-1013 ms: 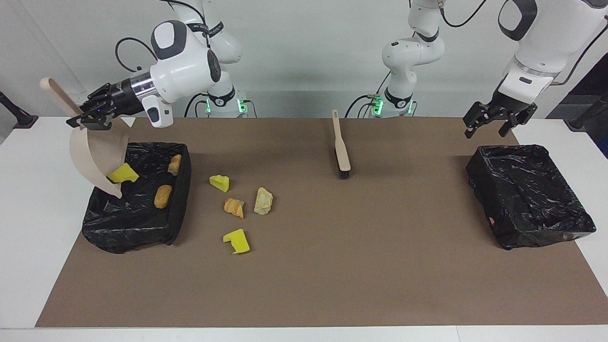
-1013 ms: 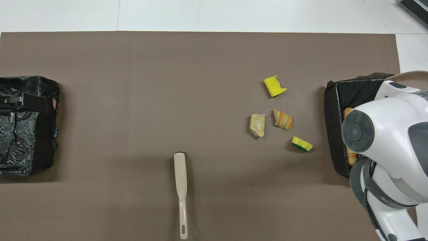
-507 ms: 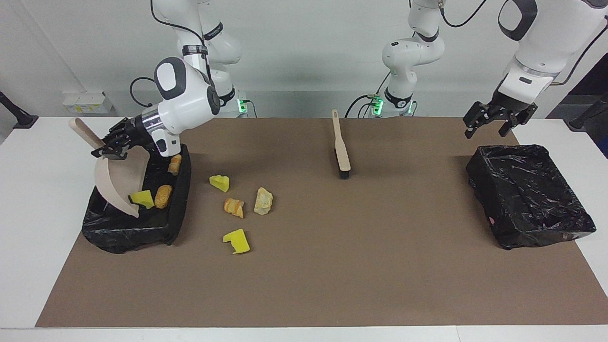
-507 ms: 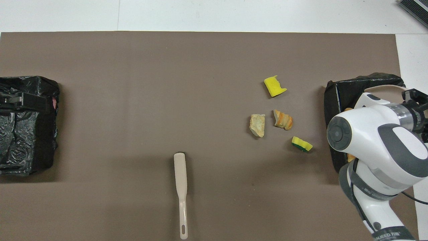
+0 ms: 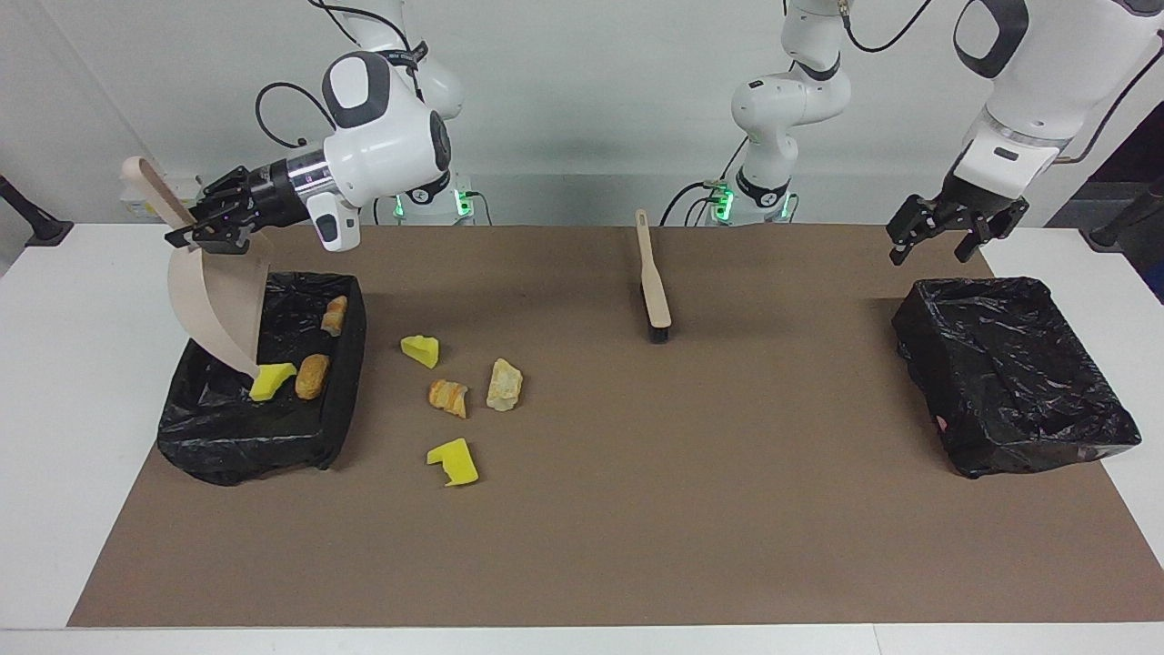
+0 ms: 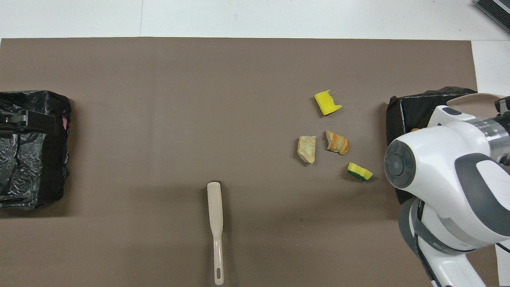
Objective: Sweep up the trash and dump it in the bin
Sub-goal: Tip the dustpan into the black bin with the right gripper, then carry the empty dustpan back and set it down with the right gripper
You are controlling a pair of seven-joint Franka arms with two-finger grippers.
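Right gripper: we see it clamped on the dustpan handle, over the bin at the right arm's end of the table.
Dustpan: we note it tipped steeply, handle up, lip down inside that bin, just touching a yellow scrap or close above it; we cannot tell which.
Left gripper: fingers spread wide, holding nothing; we see it hanging high above the second bin, the arm waiting.
Trash in bin: we count three pieces, the yellow scrap, an orange-brown lump just beside it, and another lump nearer the robots.
Trash on mat: we count four pieces beside the bin, toward the table's middle. A yellow chunk lies nearest the robots, then a striped orange lump and a pale cream piece close together, then a yellow block farthest out.
Brush: we see it flat on the mat mid-table, near the robots' edge, bristles pointing away from them, nothing touching it.
Second bin: at the left arm's end, lined in black.
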